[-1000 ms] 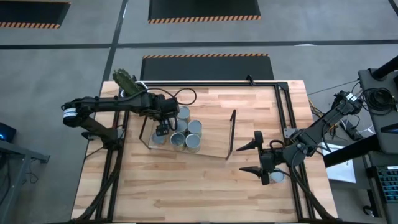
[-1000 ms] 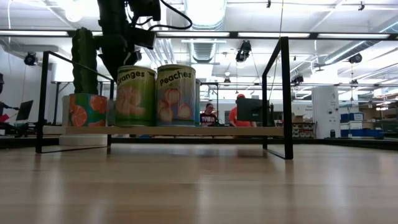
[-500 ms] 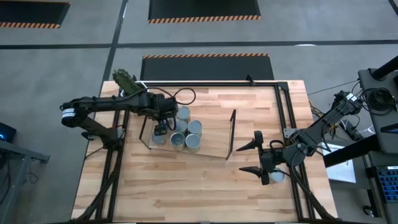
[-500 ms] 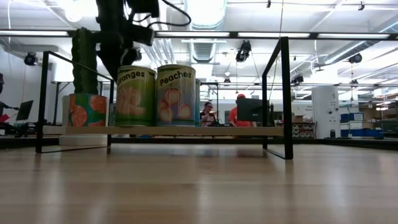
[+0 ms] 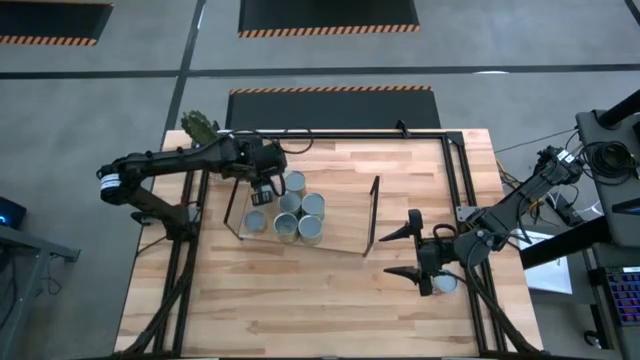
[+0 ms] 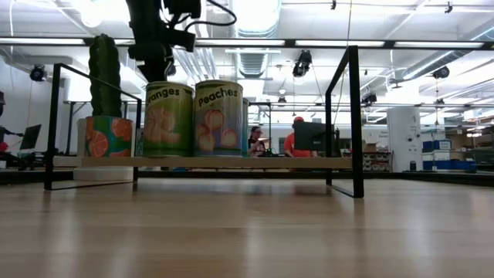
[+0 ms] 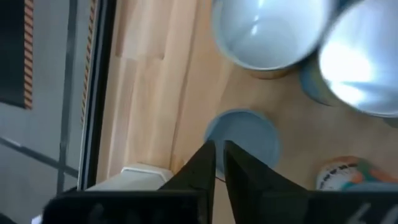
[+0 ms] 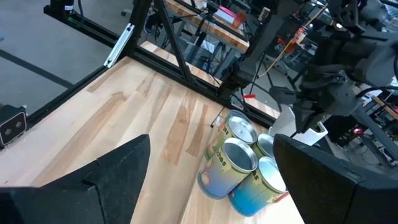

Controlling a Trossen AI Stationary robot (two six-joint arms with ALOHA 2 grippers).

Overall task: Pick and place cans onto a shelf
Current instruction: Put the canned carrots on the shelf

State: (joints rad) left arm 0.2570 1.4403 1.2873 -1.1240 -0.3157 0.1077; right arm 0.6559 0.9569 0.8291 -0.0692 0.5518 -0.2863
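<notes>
Several cans stand upright in a cluster on the left half of the shelf. The low view shows the "Oranges" can, the "Peaches" can and a shorter orange-patterned can resting by their bases on the shelf board. My left gripper hangs shut and empty above the cluster's far left, over a can top. It is clear of the cans in the low view. My right gripper stands open to the right of the shelf, facing the cans.
A cactus plant stands at the table's far left corner, behind the shelf's left wire frame. The right wire frame rises between my right gripper and the cans. Bare wood lies along the table's near side. People sit in the room beyond.
My left gripper has risen off the near-left can and drawn back toward the table's far edge. Its fingers have shut with nothing between them. The can stays standing on the shelf, its top now fully in sight from above.
</notes>
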